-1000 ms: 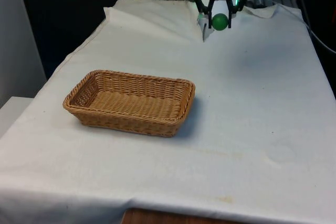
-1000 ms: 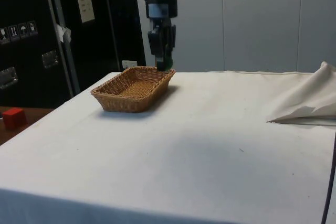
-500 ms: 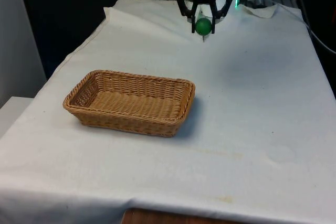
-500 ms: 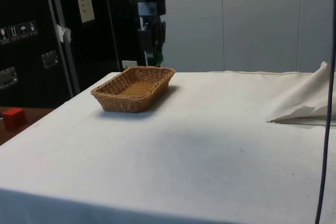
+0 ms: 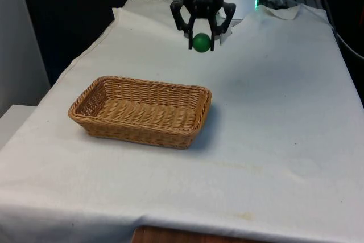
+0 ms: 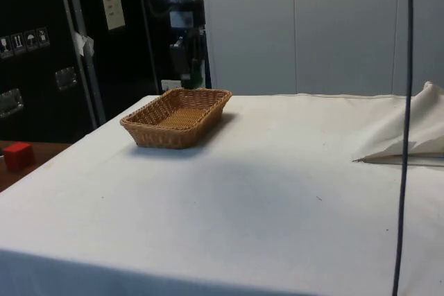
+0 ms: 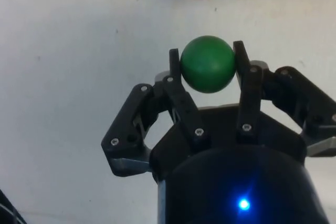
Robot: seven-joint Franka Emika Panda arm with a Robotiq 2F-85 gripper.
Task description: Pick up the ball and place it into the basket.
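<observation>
The gripper [image 5: 201, 42] hangs in the air above the white cloth [image 5: 273, 112], its two fingers [image 7: 175, 72] clamped on the green ball [image 7: 207, 64]. Ball and gripper sit beyond the far side of the wicker basket [image 5: 142, 111], well apart from it. In the side view the gripper [image 6: 186, 67] is dark against dark cabinets and the ball is hard to make out.

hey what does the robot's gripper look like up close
The gripper is black, with two slim fingers on hinged linkage arms joined by small silver screws. Its body is a rounded black housing. In the front view the gripper looks like a dark claw.
</observation>
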